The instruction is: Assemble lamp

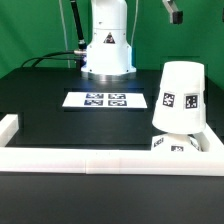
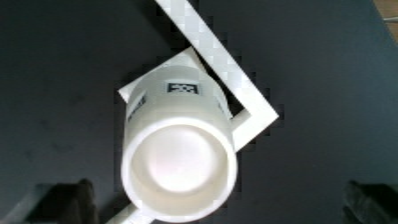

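Note:
The white cone shade (image 1: 178,96) stands upright, narrow end up, at the exterior view's right, in the corner of the rails. Below it shows a white tagged part, the square base (image 1: 170,145). The bulb is hidden. My gripper (image 1: 173,12) hangs high above the shade, apart from it. In the wrist view I look straight down on the shade's round top (image 2: 175,150), with a tag on its side and the base's edge (image 2: 139,88) behind it. My gripper (image 2: 214,205) is open and empty; its dark fingers (image 2: 63,200) stand far apart on either side.
The marker board (image 1: 104,99) lies flat in the middle of the black table. Long white border rails (image 1: 100,160) run along the front and both sides, also in the wrist view (image 2: 214,55). The arm's white pedestal (image 1: 106,45) stands at the back.

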Action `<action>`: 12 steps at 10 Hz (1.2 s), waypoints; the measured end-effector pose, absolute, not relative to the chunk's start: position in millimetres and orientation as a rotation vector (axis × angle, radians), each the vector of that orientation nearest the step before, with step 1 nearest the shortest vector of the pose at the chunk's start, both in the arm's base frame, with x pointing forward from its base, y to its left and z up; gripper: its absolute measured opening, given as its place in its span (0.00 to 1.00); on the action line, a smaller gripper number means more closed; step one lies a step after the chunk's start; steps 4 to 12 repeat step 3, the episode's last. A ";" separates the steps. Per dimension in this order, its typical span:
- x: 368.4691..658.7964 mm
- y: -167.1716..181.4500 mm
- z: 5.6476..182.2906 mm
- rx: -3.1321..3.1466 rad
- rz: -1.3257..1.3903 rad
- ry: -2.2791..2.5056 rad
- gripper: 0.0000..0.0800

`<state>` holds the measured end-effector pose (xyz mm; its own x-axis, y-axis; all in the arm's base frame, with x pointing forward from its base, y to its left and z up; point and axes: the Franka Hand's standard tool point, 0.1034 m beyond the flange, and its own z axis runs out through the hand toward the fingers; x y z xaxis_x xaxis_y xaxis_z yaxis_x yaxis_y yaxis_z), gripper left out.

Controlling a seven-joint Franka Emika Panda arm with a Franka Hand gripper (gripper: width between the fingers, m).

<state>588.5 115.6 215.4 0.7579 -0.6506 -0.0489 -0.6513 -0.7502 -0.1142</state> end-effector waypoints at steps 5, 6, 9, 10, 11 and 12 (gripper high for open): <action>588.3 115.5 214.8 -2.829 0.010 1.052 0.87; 588.3 115.5 214.8 -2.829 0.010 1.052 0.87; 588.3 115.5 214.8 -2.829 0.010 1.052 0.87; 588.3 115.5 214.8 -2.829 0.010 1.052 0.87; 588.3 115.5 214.8 -2.829 0.010 1.052 0.87; 588.3 115.5 214.8 -2.829 0.010 1.052 0.87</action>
